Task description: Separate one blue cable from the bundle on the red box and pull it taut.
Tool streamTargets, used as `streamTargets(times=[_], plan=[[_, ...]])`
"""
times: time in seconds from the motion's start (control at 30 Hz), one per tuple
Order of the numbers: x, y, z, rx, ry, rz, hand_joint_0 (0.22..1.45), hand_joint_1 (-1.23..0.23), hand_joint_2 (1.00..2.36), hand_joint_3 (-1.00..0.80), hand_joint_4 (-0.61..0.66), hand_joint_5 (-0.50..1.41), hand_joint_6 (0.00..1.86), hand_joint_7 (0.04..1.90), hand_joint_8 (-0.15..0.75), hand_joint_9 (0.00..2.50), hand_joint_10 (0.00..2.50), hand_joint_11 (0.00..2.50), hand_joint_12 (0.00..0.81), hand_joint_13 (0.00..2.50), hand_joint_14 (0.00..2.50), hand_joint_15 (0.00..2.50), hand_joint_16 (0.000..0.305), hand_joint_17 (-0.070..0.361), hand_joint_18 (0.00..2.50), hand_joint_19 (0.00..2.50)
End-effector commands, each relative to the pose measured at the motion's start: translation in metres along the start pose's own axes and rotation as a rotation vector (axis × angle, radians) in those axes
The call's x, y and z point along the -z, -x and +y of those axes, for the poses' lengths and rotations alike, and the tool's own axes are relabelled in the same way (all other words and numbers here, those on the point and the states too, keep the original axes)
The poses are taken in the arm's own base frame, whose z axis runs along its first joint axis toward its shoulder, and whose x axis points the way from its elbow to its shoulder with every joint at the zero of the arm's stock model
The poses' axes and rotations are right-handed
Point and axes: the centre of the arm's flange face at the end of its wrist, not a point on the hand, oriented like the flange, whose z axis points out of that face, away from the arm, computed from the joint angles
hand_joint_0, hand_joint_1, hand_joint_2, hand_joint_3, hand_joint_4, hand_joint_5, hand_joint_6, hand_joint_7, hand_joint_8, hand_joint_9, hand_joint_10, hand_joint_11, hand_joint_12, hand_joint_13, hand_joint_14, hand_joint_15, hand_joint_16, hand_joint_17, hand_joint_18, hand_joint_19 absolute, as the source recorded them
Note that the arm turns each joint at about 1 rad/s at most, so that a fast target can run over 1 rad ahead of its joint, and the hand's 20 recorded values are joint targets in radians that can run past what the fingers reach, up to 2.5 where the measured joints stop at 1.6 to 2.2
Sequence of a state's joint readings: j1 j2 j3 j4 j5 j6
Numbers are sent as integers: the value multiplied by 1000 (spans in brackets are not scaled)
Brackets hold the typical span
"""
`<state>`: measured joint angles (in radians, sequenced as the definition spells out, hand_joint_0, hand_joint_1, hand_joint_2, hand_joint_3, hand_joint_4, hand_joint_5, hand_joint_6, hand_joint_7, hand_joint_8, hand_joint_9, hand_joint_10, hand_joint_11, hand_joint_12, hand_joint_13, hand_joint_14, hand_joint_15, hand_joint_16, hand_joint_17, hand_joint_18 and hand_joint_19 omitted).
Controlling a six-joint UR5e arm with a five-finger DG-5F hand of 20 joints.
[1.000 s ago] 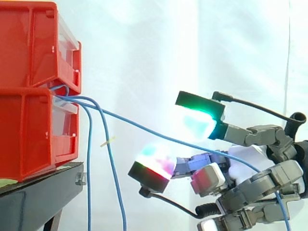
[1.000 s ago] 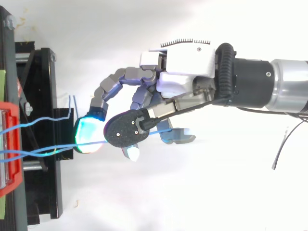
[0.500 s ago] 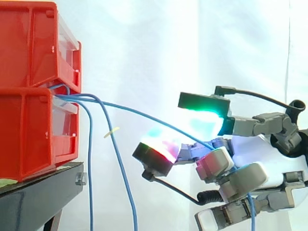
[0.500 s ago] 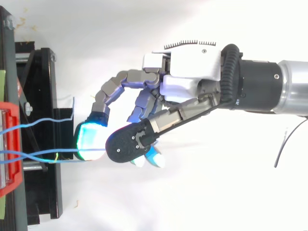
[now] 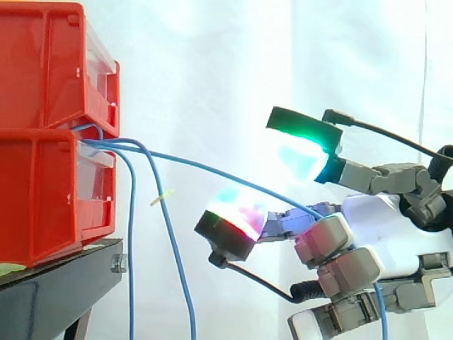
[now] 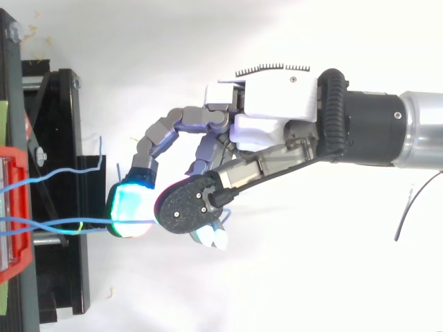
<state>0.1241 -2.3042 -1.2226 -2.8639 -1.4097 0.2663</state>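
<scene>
Two stacked red bins (image 5: 42, 191) stand at the left on a black stand (image 5: 56, 283). A bundle of blue cables comes out between them. One blue cable (image 5: 212, 171) arcs rightward from the bundle into my hand (image 5: 382, 227), whose lower fingers are curled round it. Its loose end drops out beneath the hand. The other two cables (image 5: 132, 248) hang straight down beside the stand. A green-glowing fingertip (image 5: 301, 145) stays raised above the cable, and a red-glowing one (image 5: 233, 219) sits under it. From above, the held cable (image 6: 90, 222) runs from the red bin (image 6: 14, 207) to my hand (image 6: 277, 114).
One hanging cable carries a small yellow tag (image 5: 161, 198). The stand's black frame (image 6: 62, 173) juts out below the bins, close to my fingertips. A white curtain hangs behind, and the arm reaches in from the right.
My lower fingers have curled shut over the cable, which earlier lay loosely across the hand. The cable now bends down behind those fingers. The green-tipped finger has lifted a little.
</scene>
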Motion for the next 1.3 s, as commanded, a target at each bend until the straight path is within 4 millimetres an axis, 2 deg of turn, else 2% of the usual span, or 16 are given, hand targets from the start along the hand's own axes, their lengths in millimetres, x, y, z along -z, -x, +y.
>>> streamTargets(times=[0.0, 0.2, 0.27, 0.33, 0.47, 0.53, 0.63, 0.77, 0.97, 1.03, 1.27], plan=[[0, 0, 0, 2, 0, 0, 463, -670, 1000, -500, 78, -132, 930, 639, 286, 1336, 24, 883, 409, 1282, 24, 737, 53, 119, 736, 527], [0, 0, 0, 4, 0, 0, 466, -793, 1000, -500, 21, -104, 918, 712, 259, 1331, 23, 930, 384, 1175, 24, 678, 50, 112, 698, 508], [0, 0, 0, 4, 0, 0, 503, -805, 1000, -500, 2, -101, 917, 740, 245, 1324, 27, 938, 371, 1151, 25, 686, 46, 104, 675, 516], [0, 0, 0, 4, 0, 0, 592, -784, 1000, -500, -35, -97, 917, 786, 231, 1326, 30, 962, 344, 1136, 26, 698, 41, 92, 644, 528], [0, 0, 0, 4, 0, 0, 647, -815, 1001, -492, -73, -93, 926, 815, 230, 1355, 29, 978, 341, 1140, 25, 701, 39, 88, 655, 529], [0, 0, 0, 4, 0, 0, 657, -835, 1007, -424, -81, -94, 933, 820, 230, 1363, 28, 984, 341, 1146, 27, 706, 40, 89, 665, 538], [0, 0, 0, 4, 0, 0, 655, -844, 1012, -351, -98, -94, 945, 788, 223, 1377, 29, 994, 342, 1150, 25, 707, 40, 89, 664, 544], [0, 0, -1, 1, -1, 0, 638, -823, 1012, -349, -90, -91, 946, 762, 217, 1385, 30, 989, 345, 1153, 27, 699, 40, 89, 662, 563], [0, 0, 0, -1, 0, 0, 609, -831, 1012, -307, -80, -76, 934, 802, 219, 1411, 28, 952, 349, 1147, 25, 691, 41, 91, 661, 566], [0, 0, 0, -1, 0, 0, 589, -807, 1010, -310, -72, -71, 929, 800, 236, 1423, 27, 906, 373, 1146, 24, 659, 45, 101, 680, 556], [0, 0, 0, 1, 0, 0, 602, -834, 1010, -217, -28, -44, 909, 906, 257, 1438, 27, 851, 392, 1139, 23, 638, 49, 111, 698, 531]])
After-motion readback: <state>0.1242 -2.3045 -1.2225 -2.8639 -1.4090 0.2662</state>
